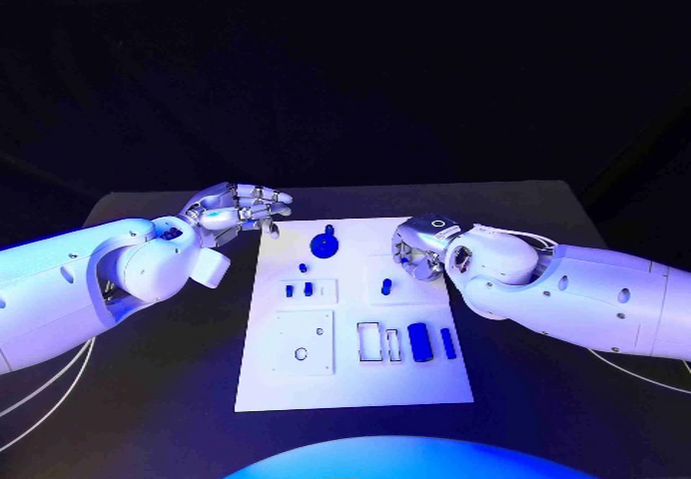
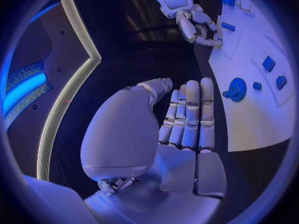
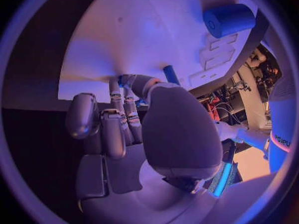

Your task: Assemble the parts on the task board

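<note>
The right hand [image 1: 423,249], fingers curled downward, hovers over the right edge of the white task board [image 1: 281,384]; whether it grips anything cannot be told. A small upright blue peg [image 1: 386,287] lies just toward the robot from its fingertips, nearest this hand. The left hand [image 1: 238,211] floats, fingers together and holding nothing, off the board's far left corner above the dark surface [image 1: 159,399]. A round blue knobbed piece lies on the board between them.
</note>
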You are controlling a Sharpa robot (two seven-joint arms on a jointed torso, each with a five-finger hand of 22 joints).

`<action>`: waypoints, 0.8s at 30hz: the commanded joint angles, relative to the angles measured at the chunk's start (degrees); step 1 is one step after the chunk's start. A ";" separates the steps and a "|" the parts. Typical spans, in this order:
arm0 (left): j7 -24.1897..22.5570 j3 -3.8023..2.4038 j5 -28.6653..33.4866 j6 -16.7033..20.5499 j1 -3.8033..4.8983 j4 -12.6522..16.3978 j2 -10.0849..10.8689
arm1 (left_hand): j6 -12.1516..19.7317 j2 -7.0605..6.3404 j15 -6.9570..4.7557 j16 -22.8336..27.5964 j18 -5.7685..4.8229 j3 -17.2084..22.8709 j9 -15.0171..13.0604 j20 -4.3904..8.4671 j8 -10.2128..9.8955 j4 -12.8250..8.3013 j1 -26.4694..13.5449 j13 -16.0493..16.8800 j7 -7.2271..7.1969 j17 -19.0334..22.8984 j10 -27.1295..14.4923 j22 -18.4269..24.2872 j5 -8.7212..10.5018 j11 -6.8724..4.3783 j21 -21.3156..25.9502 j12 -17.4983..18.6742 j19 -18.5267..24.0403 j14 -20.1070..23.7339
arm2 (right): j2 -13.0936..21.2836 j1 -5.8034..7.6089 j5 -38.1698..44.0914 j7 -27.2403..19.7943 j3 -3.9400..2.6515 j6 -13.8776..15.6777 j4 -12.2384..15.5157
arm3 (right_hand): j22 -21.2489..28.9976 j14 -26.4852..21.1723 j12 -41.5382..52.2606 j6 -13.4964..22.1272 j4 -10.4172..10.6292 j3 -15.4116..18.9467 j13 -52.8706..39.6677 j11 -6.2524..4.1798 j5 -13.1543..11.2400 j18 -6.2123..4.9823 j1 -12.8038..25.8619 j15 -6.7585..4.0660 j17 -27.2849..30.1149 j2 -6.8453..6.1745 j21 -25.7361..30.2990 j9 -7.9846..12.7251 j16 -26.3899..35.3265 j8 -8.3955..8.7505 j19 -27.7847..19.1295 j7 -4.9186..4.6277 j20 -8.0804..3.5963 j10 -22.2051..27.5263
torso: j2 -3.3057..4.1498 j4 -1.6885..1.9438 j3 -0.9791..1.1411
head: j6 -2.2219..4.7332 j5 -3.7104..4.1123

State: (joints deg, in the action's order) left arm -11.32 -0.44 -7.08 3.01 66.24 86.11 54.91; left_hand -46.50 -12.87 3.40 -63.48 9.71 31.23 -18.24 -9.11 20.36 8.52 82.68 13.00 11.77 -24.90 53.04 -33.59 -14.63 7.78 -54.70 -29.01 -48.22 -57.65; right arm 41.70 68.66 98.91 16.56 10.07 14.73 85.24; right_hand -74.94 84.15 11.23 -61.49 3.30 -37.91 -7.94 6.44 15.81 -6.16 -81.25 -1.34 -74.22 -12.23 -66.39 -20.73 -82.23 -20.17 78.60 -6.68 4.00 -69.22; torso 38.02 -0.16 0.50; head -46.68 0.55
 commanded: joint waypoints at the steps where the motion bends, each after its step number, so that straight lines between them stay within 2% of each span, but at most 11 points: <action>1: -0.26 -0.06 -0.57 -0.89 0.08 0.08 -0.08 | 0.53 0.27 0.15 0.41 0.82 0.01 0.07 0.09 0.37 -0.44 0.06 -0.06 0.17 0.06 -0.45 0.08 -0.35 0.02 0.04 -0.21 -0.12 0.42 | 0.19 -0.45 0.48 0.53 0.30 1.12 0.35 | -1.68 2.67 -0.17 -0.27 -2.32 -2.57 -0.15 -3.80 0.11 0.93 0.67 -0.42 0.05 0.10 -0.24 -0.05 -0.21 0.22 0.43 0.02 0.08 -4.23 | 0.01 -0.04 0.00 | 0.03 0.00; 17: -0.25 -0.05 -0.75 -0.74 0.08 -0.28 -0.18 | 0.77 0.26 0.22 0.51 0.80 -0.01 0.15 0.06 0.36 -0.43 -0.04 -0.14 0.26 0.12 -0.68 0.12 -0.37 0.11 0.11 -0.20 -0.06 0.49 | 2.63 0.53 -3.30 -0.80 -0.16 5.33 3.14 | -1.96 2.69 -0.51 -0.48 -2.81 -3.11 -0.17 -3.85 0.11 0.97 1.00 -0.47 0.05 0.02 -0.52 -0.19 -0.23 0.30 0.50 0.07 0.02 -4.64 | 0.03 -0.06 0.02 | 0.16 -0.05; 24: -0.19 -0.05 -0.79 -0.66 0.08 -0.47 -0.18 | 0.87 0.26 0.24 0.54 0.80 -0.01 0.18 0.04 0.35 -0.43 -0.06 -0.17 0.29 0.14 -0.76 0.13 -0.38 0.14 0.12 -0.20 -0.05 0.50 | 4.96 1.36 -5.42 -1.33 -0.33 7.77 7.14 | -2.09 2.73 -0.63 -0.49 -2.91 -3.25 -0.16 -3.85 0.12 1.01 1.07 -0.48 -0.10 0.01 -0.69 -0.22 -0.31 0.35 0.56 0.07 0.00 -4.67 | 0.02 -0.14 0.00 | 0.23 -0.18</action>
State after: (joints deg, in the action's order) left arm -11.27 -0.44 -7.62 3.02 66.25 85.58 54.84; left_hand -46.08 -12.87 3.61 -63.22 9.71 31.23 -18.11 -9.11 20.36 8.53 82.68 12.89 11.77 -24.85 52.62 -33.54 -14.63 7.78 -54.70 -29.00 -48.22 -57.43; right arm 46.47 69.96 95.36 16.35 9.77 20.20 91.69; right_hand -74.92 83.94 10.58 -61.51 0.27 -41.10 -8.06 6.64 15.77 -6.16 -80.50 -1.54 -74.25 -12.52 -66.88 -20.85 -82.23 -20.06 78.60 -6.61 4.01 -69.41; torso 38.04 -0.25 0.51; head -46.46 0.41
